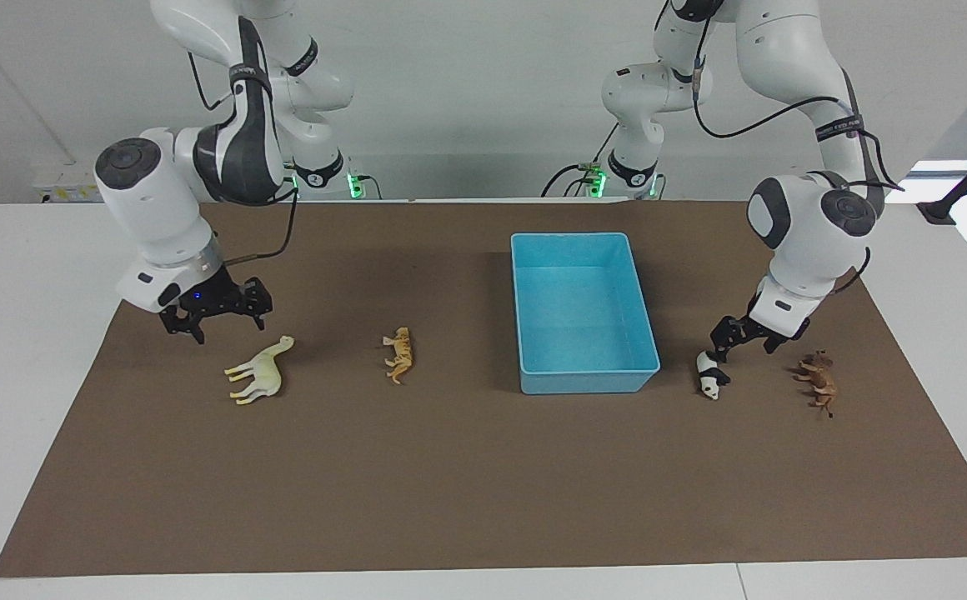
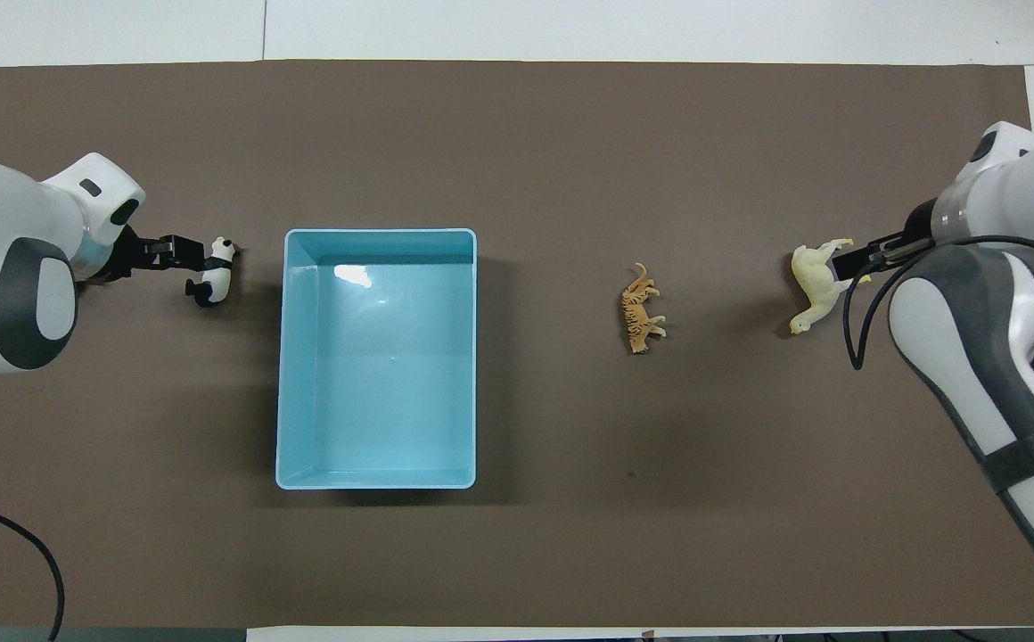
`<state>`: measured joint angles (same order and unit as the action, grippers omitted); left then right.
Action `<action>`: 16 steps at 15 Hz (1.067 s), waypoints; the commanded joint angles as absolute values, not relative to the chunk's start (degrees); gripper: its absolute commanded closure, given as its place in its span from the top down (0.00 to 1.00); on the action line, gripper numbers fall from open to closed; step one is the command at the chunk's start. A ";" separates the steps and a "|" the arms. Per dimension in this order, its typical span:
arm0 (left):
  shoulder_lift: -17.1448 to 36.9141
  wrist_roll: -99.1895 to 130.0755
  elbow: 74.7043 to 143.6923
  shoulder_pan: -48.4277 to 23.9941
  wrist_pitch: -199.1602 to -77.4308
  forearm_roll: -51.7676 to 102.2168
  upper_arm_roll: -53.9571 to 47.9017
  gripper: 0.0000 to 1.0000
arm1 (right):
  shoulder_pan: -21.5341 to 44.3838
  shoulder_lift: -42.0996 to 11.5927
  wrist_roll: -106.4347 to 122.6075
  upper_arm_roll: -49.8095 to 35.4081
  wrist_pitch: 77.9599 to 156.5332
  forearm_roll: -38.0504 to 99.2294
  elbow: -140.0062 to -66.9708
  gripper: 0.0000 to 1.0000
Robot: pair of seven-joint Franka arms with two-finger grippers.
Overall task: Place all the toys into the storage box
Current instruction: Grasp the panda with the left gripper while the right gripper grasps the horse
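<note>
Fingers of my right gripper (image 1: pixel 229 327) stand well apart and hold nothing. That gripper hangs well above the brown mat (image 1: pixel 450 483), just beside the back of the cream camel (image 1: pixel 258 377) and clear of it in the facing view. The camel is the largest toy, pale and long-necked. It lies on its side toward my right arm's end of the table.

The orange-tan tiger (image 1: pixel 399 354) also lies on its side, between the camel and the storage box (image 1: pixel 571 240). It is apart from both.

The box is a light blue rectangular tray with low walls and a rounded rim. It is much bigger than any toy and has nothing in it. It sits on the mat toward my left arm's end.

My left gripper (image 1: pixel 729 346) is above the black-and-white panda (image 1: pixel 709 377), which is just beside the box's corner farthest from the robots, toward my left arm's end. Whether it touches the panda, I cannot tell, but it is open.

The dark brown horned animal (image 1: pixel 817 382) lies on the mat, closer still to my left arm's end and near the panda. In the overhead view my left arm covers it.

All four toys are outside the box.
</note>
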<state>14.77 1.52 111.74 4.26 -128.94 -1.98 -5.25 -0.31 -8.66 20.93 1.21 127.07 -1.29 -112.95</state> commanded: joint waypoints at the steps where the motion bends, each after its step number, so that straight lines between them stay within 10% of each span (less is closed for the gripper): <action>1: 16.52 1.49 112.85 2.02 -131.48 -3.08 -4.66 1.00 | -0.35 -9.75 26.10 0.97 134.02 -1.32 -116.80 1.00; 13: 18.72 1.23 116.02 1.76 -135.97 -3.16 -4.66 0.99 | 0.53 -18.10 27.69 0.97 142.38 -1.23 -116.98 1.00; 16: 18.72 1.41 115.49 1.84 -135.18 -3.08 -4.66 0.63 | 0.00 -18.89 27.42 0.97 143.08 -1.23 -117.07 1.00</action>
<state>18.81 1.44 115.32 2.32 -134.48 -2.19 -5.21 0.63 -18.56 26.57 1.16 141.86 -1.29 -116.85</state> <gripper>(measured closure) 0.141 0.000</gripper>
